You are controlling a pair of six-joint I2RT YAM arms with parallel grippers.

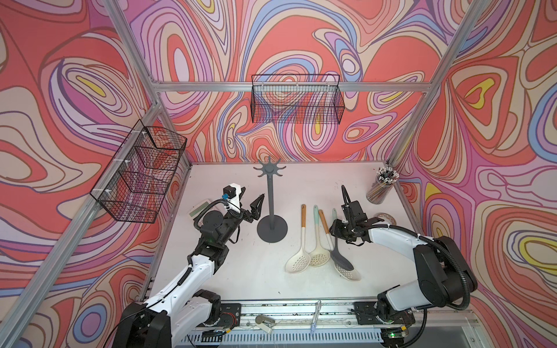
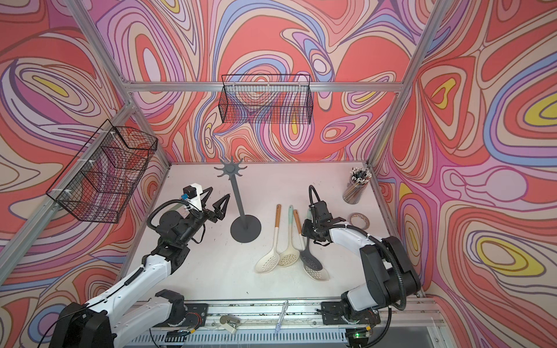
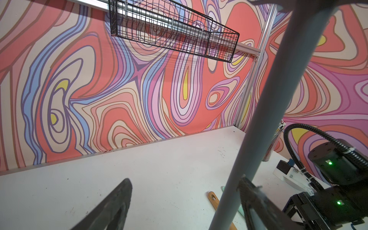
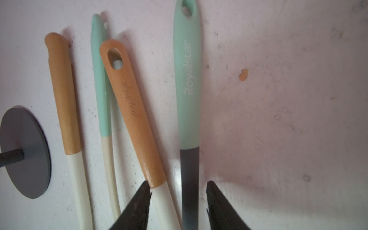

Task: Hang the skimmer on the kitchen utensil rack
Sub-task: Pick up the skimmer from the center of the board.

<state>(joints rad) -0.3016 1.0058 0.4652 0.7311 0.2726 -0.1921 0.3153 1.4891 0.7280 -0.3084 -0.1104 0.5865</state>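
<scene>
1. The right end effector [image 4: 178, 183] is low over the bench [image 1: 241, 271]. Its jaws are partly apart and astride the dark shaft of the skimmer [image 4: 187, 79], just past the mint-green grip.
2. A narrow gap shows on each side of that shaft. The wrist view is close and cropped, so I cannot tell whether either pad touches it, and it does not look clamped.
3. The skimmer lies flat on the bench, with its dark perforated head back toward the right arm's base, partly over a cream head.
4. Three cream skimmers [image 1: 294, 262] lie alongside, on the rack side of the right end effector. The nearest one's cream shaft passes just under one finger.
5. The rack [image 1: 270, 195] stands upright between the two end effectors, well apart from the right one.
6. The left end effector [image 2: 219, 194] hovers above the bench with its jaws wide and nothing held, and the rack's pole is just beside its nearer finger.
</scene>
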